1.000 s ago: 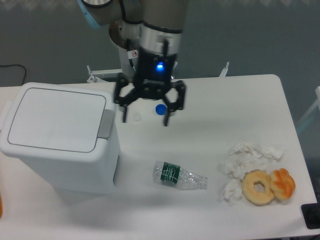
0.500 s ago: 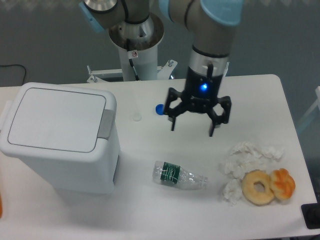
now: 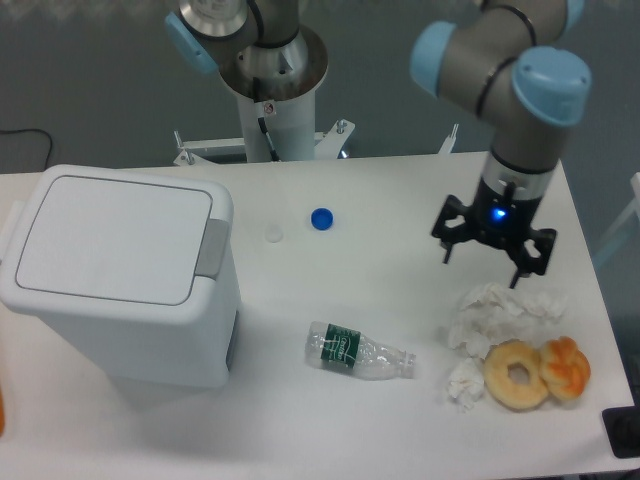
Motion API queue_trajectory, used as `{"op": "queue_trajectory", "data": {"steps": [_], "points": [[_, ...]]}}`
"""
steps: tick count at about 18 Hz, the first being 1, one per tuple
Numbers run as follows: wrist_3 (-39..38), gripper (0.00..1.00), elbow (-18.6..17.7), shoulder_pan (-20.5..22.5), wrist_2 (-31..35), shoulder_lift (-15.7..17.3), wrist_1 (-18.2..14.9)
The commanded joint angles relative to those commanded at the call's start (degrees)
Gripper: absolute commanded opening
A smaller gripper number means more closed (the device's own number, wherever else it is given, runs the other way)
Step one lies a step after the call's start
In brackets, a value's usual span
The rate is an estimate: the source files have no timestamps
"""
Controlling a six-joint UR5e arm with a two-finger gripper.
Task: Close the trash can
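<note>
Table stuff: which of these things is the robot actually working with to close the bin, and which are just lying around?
Part of the job:
- trash can, lid already down
- gripper, open, off to the side

Just lying about:
- plastic bottle
- blue cap
- crumpled tissues
- donut
- orange pastry

Bottle point(image 3: 358, 352) green label, pedestal sticker point(image 3: 266, 107): print too small, unreadable.

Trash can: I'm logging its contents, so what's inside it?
Nothing inside shows. The trash can has its flat lid down, covering the whole interior; only the white outside and grey latch tab show.
</note>
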Motion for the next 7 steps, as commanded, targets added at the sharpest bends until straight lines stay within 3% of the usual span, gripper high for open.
{"op": "queue_trajectory", "data": {"steps": [3,7], "points": [[4.65,1.00,2.20,0.26,3.61,-0.62,-1.75],[6.78,1.00,2.38,0.35,4.76,-0.54,-2.29]]}}
